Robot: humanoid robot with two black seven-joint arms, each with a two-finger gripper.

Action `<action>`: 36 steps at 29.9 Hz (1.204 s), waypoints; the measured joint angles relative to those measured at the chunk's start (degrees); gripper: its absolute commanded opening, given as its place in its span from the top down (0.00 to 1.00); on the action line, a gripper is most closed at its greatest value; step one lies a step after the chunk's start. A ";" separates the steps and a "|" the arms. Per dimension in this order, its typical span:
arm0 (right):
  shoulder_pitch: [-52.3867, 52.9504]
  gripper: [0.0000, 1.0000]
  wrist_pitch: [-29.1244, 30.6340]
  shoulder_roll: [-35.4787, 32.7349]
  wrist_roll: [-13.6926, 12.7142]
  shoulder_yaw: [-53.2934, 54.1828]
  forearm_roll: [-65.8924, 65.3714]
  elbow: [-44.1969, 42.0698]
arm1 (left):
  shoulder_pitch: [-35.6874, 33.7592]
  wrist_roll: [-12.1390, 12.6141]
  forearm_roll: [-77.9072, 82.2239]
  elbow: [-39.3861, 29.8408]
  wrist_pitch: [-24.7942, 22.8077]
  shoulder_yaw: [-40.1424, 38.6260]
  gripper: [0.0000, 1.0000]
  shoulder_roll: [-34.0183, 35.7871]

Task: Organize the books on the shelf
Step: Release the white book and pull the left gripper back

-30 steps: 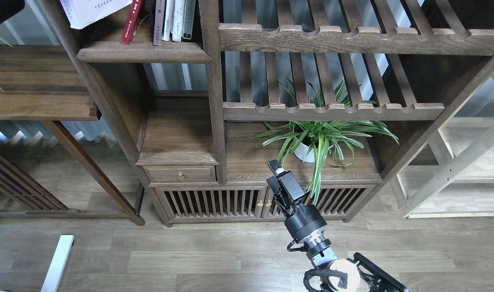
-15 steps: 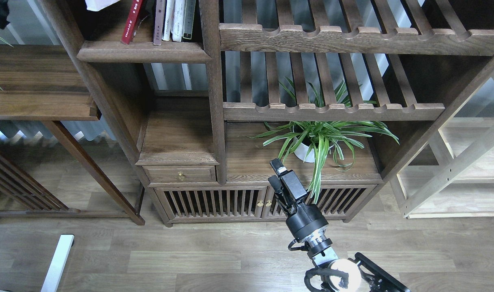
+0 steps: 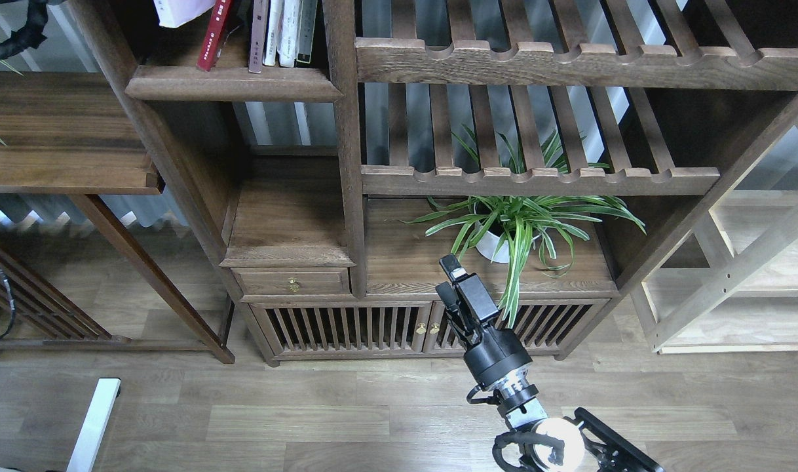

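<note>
On the shelf (image 3: 232,82) at the top left, a red book (image 3: 214,36) leans to the right against a few upright books (image 3: 281,33). Left of it, the corner of a white book (image 3: 176,10) hangs above the shelf, cut off by the top edge. What holds it is out of view. Only dark arm parts and cable (image 3: 12,36) of my left arm show at the top left corner. My right gripper (image 3: 443,282) is low in front of the cabinet, open and empty, far from the books.
A potted spider plant (image 3: 510,226) stands on the cabinet top just behind my right gripper. Slatted racks (image 3: 536,177) fill the upper right. A side table (image 3: 58,131) is at the left and a pale wooden frame (image 3: 733,275) at the right.
The white book has risen and shifted right, so only its corner now shows at the top edge. My right gripper has drifted slightly to the right.
</note>
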 measured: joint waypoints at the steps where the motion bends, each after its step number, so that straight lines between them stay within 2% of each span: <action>1: 0.00 0.01 0.00 0.00 0.00 0.00 0.00 0.00 | -0.23 0.00 0.00 0.44 -0.03 0.29 0.95 -0.34; 7: -0.19 0.01 0.00 0.00 0.00 0.79 0.08 0.00 | -0.62 0.00 0.00 2.27 -0.05 1.41 0.94 -2.65; 11: -0.33 0.01 0.00 0.00 0.00 1.21 0.37 0.00 | -0.81 0.00 0.03 3.43 -0.16 1.80 0.88 -3.12; 18: -0.35 0.01 0.00 0.00 0.04 1.42 0.67 0.00 | -0.81 0.00 0.06 3.87 -0.07 2.42 0.67 -3.24; 21: -0.35 0.01 0.00 0.00 0.04 1.86 0.78 -0.01 | -0.81 0.00 0.06 3.86 0.07 2.47 0.51 -3.25; 23: -0.35 0.01 0.00 0.00 0.03 2.03 0.79 -0.06 | -0.81 0.00 0.05 3.85 0.11 2.47 0.51 -3.22; 30: -0.35 0.01 0.00 0.00 0.00 2.19 0.79 -0.11 | -0.81 0.00 -0.27 3.40 0.16 2.48 0.29 -3.29; 36: -0.41 0.01 0.00 0.00 0.00 2.35 0.79 -0.15 | -0.81 0.00 -0.78 2.91 0.15 2.24 0.20 -3.63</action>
